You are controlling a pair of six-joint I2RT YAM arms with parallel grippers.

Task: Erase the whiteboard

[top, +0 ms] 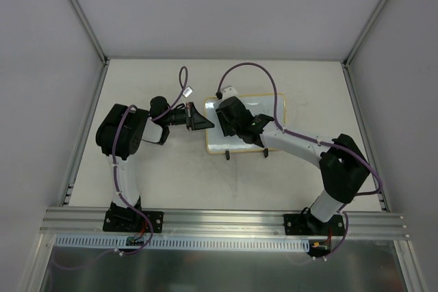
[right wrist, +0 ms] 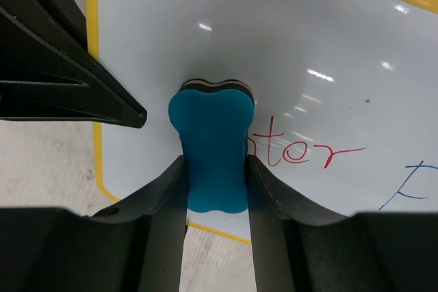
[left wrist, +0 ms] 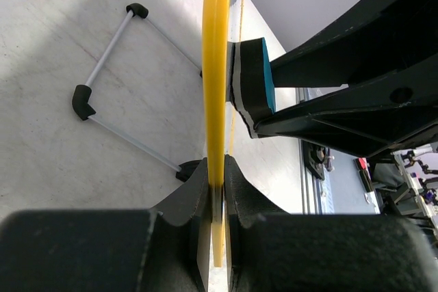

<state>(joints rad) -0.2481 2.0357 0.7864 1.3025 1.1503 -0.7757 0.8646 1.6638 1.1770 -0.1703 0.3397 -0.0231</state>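
Your left gripper [left wrist: 215, 182] is pinched tight on the left edge of the whiteboard [top: 263, 109], its two black fingers pressed against either side of the thin yellow frame. The left wrist view shows that frame edge-on as a smooth, glossy yellow strip running straight up between the fingers.

From above, you can see the board in the middle of the table, its glossy white face turned up towards the camera and its rounded corners outlined in pale yellow. Red handwritten letters [right wrist: 301, 152] cross the lower part of the face, and a blue stroke [right wrist: 410, 182] shows at the right border of the right wrist view. Small highlights glint on the slick surface.

Your right gripper [right wrist: 215, 169] is closed on the blue eraser [right wrist: 209, 148], a soft block with a lobed, bone-like outline and a dark felt layer at its far end. That felt end meets the white face near the board's left side, just left of the red letters and close to the left gripper's fingers.

Two small black feet [top: 227, 155] stick out from the board's near edge. In the left wrist view they are black caps on thin metal rods [left wrist: 130, 138].

Beneath it all, the table [top: 157, 182] is a matte off-white sheet with faint scuffs, enclosed by plain grey walls [top: 41, 66].
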